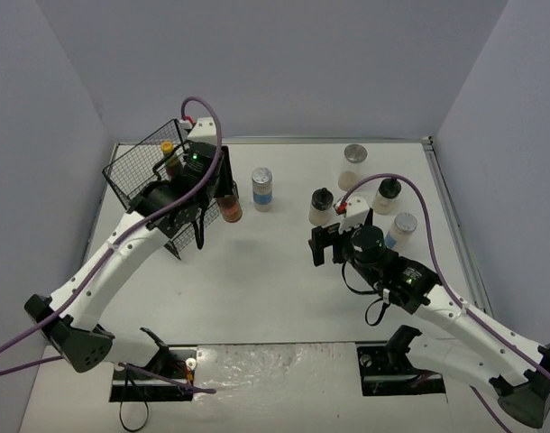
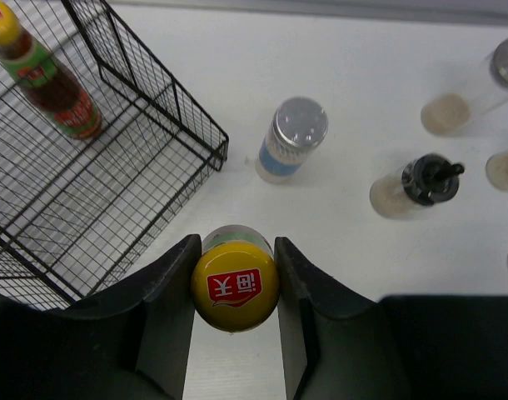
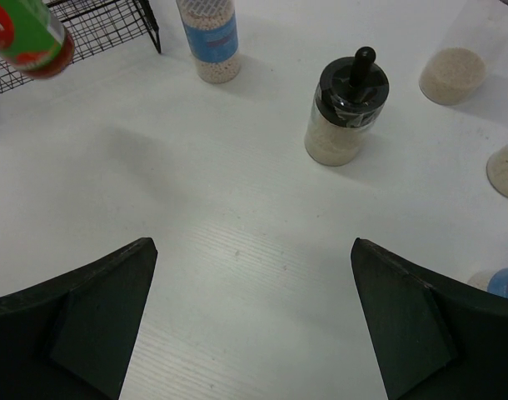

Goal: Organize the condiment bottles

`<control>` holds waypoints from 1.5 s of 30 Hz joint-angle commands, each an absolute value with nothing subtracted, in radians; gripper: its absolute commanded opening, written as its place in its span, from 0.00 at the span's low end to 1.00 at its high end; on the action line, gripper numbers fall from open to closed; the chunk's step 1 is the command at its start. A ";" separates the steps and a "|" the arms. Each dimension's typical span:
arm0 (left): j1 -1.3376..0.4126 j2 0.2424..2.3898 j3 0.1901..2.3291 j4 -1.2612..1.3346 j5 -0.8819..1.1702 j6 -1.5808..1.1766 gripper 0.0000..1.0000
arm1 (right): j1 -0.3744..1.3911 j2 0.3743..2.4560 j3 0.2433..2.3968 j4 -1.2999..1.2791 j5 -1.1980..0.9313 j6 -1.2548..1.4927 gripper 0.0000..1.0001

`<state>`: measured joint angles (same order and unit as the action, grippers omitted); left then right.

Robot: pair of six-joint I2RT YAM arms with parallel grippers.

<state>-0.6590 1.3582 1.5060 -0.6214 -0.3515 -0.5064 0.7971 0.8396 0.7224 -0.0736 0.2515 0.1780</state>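
Observation:
My left gripper [image 2: 235,287] is shut on the yellow cap of a dark red sauce bottle [image 1: 230,209], just right of the black wire basket [image 1: 135,153]. A second sauce bottle [image 2: 50,79] stands in the basket. A blue-labelled jar [image 1: 261,188] stands to the right, and also shows in the left wrist view [image 2: 291,137]. My right gripper [image 1: 334,239] is open and empty, well above the table [image 3: 254,292], short of a black-capped shaker [image 3: 346,104]. Behind it stand a silver-lidded jar [image 1: 354,162], a second shaker [image 1: 386,194] and another blue-labelled jar [image 1: 401,230].
The basket's rim [image 2: 166,92] stands close to the left of the held bottle. Grey walls close in the table on three sides. A raised edge [image 1: 451,225] runs along the table's right side.

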 commanded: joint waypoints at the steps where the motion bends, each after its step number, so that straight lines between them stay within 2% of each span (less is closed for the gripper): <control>1: -0.635 1.298 1.728 -0.650 -0.498 -0.463 0.00 | 0.788 0.872 0.796 -0.024 0.223 0.170 1.00; 5: -0.563 1.325 1.828 -0.670 -0.521 -0.419 0.00 | 0.785 0.887 0.813 -0.024 0.212 0.168 1.00; 12: -0.332 1.411 1.994 -0.606 -0.448 -0.353 0.00 | 0.785 0.885 0.836 -0.025 0.170 0.174 1.00; 27: -0.100 1.624 2.165 -0.459 -0.400 -0.280 0.00 | 0.782 0.928 0.841 -0.025 0.129 0.173 1.00; 35: -0.048 1.692 2.144 -0.417 -0.375 -0.284 0.00 | 0.778 0.930 0.838 -0.025 0.146 0.175 1.00; 45: -0.048 1.630 1.818 -0.292 -0.359 -0.358 0.00 | 0.769 0.942 0.834 -0.025 0.149 0.173 1.00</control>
<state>-0.0496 1.7235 1.8683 -0.4935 -0.3522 -0.3223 0.7784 0.9301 0.7933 -0.0727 0.1410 0.1787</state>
